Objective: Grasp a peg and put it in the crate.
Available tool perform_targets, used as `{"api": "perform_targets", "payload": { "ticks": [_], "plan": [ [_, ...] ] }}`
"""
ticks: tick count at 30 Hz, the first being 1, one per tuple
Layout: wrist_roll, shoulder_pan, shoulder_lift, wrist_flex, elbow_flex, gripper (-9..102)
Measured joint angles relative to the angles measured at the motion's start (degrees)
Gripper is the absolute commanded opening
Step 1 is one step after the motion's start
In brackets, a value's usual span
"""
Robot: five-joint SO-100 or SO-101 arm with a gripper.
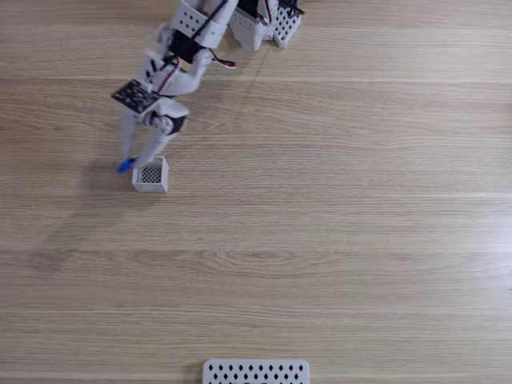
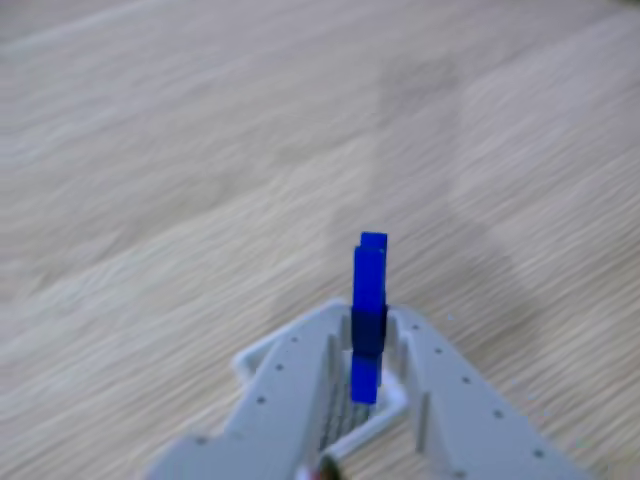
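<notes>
Peg (image 2: 369, 300) pinched in gripper (image 2: 372, 345), seemingly above crate (image 1: 151, 175).

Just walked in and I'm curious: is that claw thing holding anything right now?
Gripper: closed on the blue peg, right beside the crate.

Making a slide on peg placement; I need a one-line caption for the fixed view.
SO-100 gripper holds the blue peg just beside the small white crate on a wooden table.
</notes>
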Motion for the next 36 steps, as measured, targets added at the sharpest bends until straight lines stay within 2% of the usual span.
{"api": "perform_targets", "payload": {
  "ticks": [6,19,28,36],
  "plan": [
    [0.88,-1.05,3.60,-0.62,4.83,-1],
    [1.76,-1.05,3.96,-0.70,5.10,-1],
    [1.76,-1.05,0.35,-7.03,5.01,-1],
    [1.76,-1.05,0.00,-8.35,5.01,0]
  ]
}}
